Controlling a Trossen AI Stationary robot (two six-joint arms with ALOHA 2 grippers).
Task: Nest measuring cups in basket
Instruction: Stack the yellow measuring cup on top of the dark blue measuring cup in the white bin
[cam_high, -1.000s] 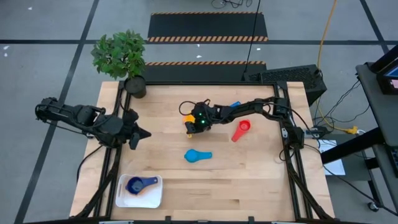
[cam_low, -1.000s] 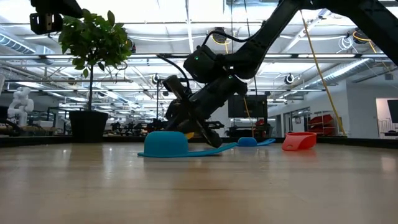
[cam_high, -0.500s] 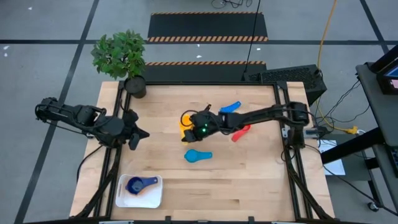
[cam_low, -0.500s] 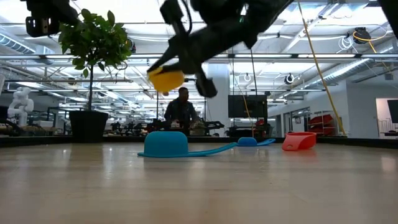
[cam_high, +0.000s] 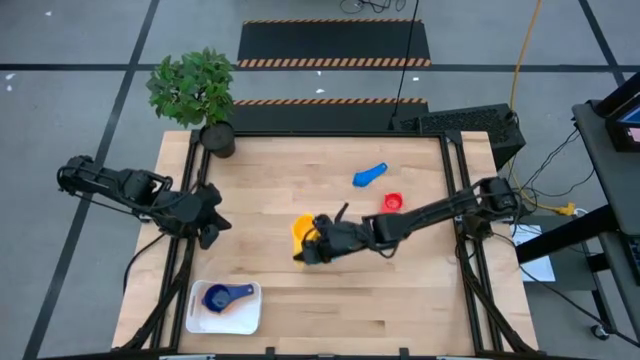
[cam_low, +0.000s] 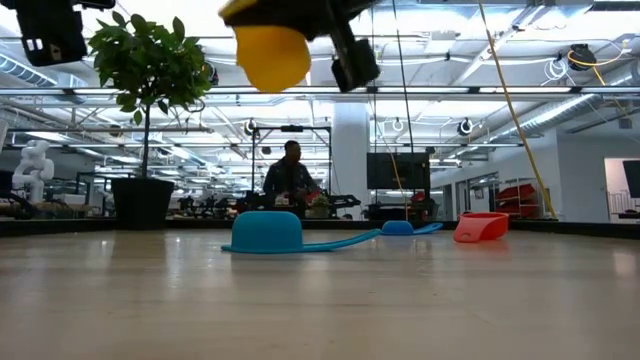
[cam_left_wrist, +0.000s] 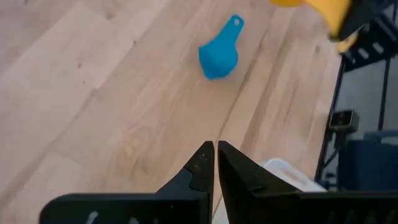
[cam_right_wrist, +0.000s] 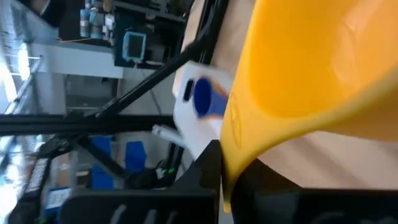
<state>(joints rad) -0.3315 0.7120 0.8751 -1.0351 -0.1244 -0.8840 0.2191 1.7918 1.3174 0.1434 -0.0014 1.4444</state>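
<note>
Measuring cups in sight: five, one each of yellow, light blue, blue, red and dark blue.
Yellow cup (cam_high: 303, 230): lifted clear of the worktop (cam_high: 400, 290), pinched by the right pincer (cam_high: 312, 246) near the worktop's middle; in the low view it hangs high above the light blue cup.
Light blue cup (cam_low: 266, 232): bowl down on the wood, handle flat; hidden under the right arm in the high view.
Blue cup (cam_high: 369, 176): toward the far side of the worktop.
Red cup (cam_high: 392, 202): just beside the right arm, near the blue one.
Dark blue cup (cam_high: 222, 297): lying in the basket.
Basket (cam_high: 248, 318): one white tray at the near left corner.
Left pincer (cam_high: 212, 228): fingers pressed together, empty, at the left edge.
Potted plant (cam_high: 196, 92): one, at the far left corner.
Person (cam_low: 288, 179): one, in the room beyond.
</note>
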